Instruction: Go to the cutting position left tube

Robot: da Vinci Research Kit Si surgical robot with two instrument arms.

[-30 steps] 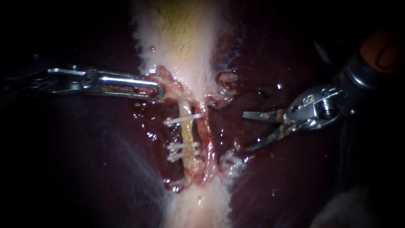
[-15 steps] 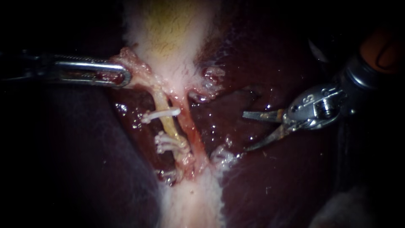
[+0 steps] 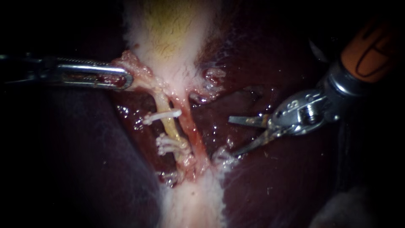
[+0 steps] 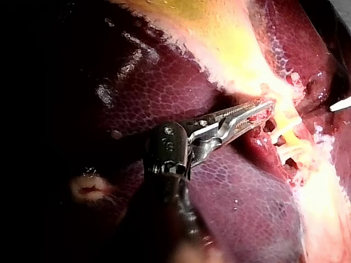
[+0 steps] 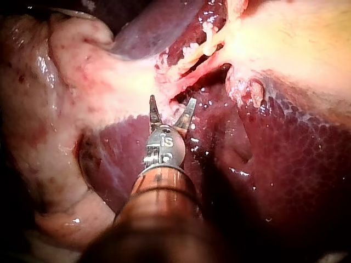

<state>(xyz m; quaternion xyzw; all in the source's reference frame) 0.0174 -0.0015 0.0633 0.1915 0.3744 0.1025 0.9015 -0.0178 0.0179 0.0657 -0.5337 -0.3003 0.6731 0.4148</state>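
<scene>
Clips (image 3: 162, 115) cross the left tube (image 3: 168, 126), beside the right tube (image 3: 195, 137). The left instrument (image 3: 126, 79) holds tissue (image 3: 137, 69) above-left of them; the right instrument (image 3: 232, 137) is apart at right

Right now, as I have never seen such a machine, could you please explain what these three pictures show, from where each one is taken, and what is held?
This is a surgical robot working at a bench on a pig's liver and gallbladder. The wide picture comes from the endoscope, a camera close to the tissue. The other two come from cameras on the two arms, each looking along its own instrument. The left instrument has its jaws shut on a flap of tissue at the gallbladder's lower end. The right instrument ends in two thin blades, which are open and hold nothing. Between the instruments run two tubes: the yellowish left tube, which carries white clips, and a reddish right tube beside it.
</scene>
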